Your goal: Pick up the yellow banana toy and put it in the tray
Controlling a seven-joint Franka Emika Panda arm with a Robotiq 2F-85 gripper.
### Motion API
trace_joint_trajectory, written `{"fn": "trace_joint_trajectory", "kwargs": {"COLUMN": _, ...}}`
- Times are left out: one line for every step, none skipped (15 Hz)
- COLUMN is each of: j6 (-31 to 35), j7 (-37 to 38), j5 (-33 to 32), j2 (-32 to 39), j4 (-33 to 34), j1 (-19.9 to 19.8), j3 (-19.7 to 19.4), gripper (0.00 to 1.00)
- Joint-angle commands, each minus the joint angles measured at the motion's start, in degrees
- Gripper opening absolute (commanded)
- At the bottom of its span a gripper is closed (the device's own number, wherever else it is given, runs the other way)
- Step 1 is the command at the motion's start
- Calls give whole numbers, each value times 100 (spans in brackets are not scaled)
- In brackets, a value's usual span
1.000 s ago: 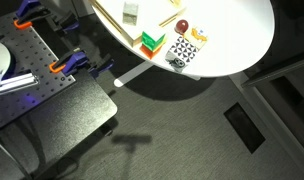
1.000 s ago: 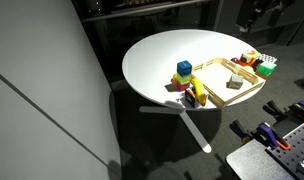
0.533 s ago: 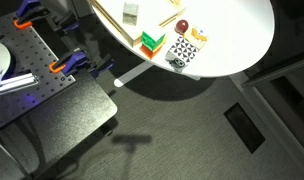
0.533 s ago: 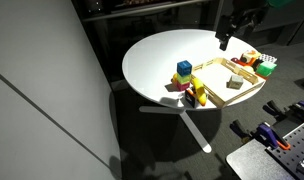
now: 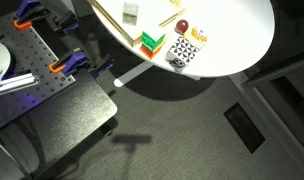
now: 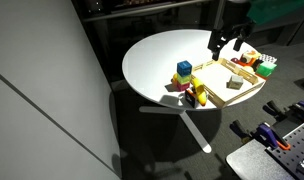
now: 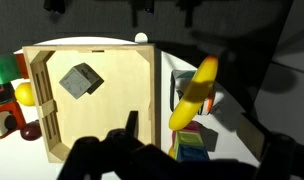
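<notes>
On the white desk [image 6: 162,55], the banana [image 7: 195,92] lies outside the tray [image 7: 102,125], just past its rim at 3 o'clock in the wrist view. It rests tilted on a small box. That keeps it up high, and I think that makes it easy to grab from above. The gripper [image 6: 225,45] hangs in the air above the desk, near the tray, touching no toy. Its jaws are wide open and hold nothing, ready to go round the banana. The tray has one thing in it, a gray cube [image 7: 80,80], toward 11 o'clock. Most of its floor is bare, so there is lots of room for the banana. More toys [image 7: 27,95] sit outside the tray at 9 o'clock.
</notes>
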Motion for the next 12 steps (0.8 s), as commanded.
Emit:
{"fn": "trace_joint_trajectory", "kwargs": {"j6": -9, "j7": 17, "j5": -26, "j2": 5, "j4": 6, "j1": 81, "j3": -81, "gripper": 100}}
{"fn": "trace_joint_trajectory", "kwargs": {"j6": -9, "j7": 17, "j5": -26, "j2": 1, "j4": 6, "j1": 82, "j3": -80, "gripper": 100}}
{"fn": "trace_joint_trajectory", "kwargs": {"j6": -9, "j7": 17, "j5": -26, "j2": -2, "j4": 6, "j1": 83, "j3": -80, "gripper": 100}}
{"fn": "trace_joint_trajectory", "kwargs": {"j6": -9, "j7": 17, "j5": -26, "j2": -2, "j4": 6, "j1": 84, "j3": -80, "gripper": 100}}
{"fn": "trace_joint_trajectory", "kwargs": {"j6": -9, "j7": 17, "j5": -26, "j2": -2, "j4": 6, "j1": 84, "j3": -80, "gripper": 100}}
{"fn": "trace_joint_trajectory", "kwargs": {"j6": -9, "j7": 17, "j5": -26, "j2": -2, "j4": 6, "j1": 85, "j3": -80, "gripper": 100}}
{"fn": "trace_joint_trajectory", "kwargs": {"j6": -4, "j7": 20, "j5": -43, "j2": 27, "j4": 13, "j1": 77, "j3": -81, "gripper": 100}}
{"fn": "trace_joint_trajectory", "kwargs": {"j6": 29, "j7": -6, "j5": -43, "j2": 72, "j4": 5, "j1": 78, "j3": -84, "gripper": 100}}
{"fn": "trace_joint_trajectory", "kwargs": {"j6": 57, "j7": -5, "j5": -55, "j2": 111, "j4": 0, "j1": 75, "j3": -85, "gripper": 100}}
{"fn": "trace_joint_trajectory", "kwargs": {"j6": 93, "j7": -26, "j5": -33, "j2": 173, "j4": 0, "j1": 78, "j3": -95, "gripper": 100}}
{"fn": "trace_joint_trajectory", "kwargs": {"j6": 127, "j7": -19, "j5": -50, "j2": 238, "j4": 7, "j1": 72, "j3": -97, "gripper": 100}}
{"fn": "trace_joint_trajectory", "kwargs": {"j6": 153, "j7": -24, "j5": -45, "j2": 300, "j4": 15, "j1": 75, "j3": -103, "gripper": 100}}
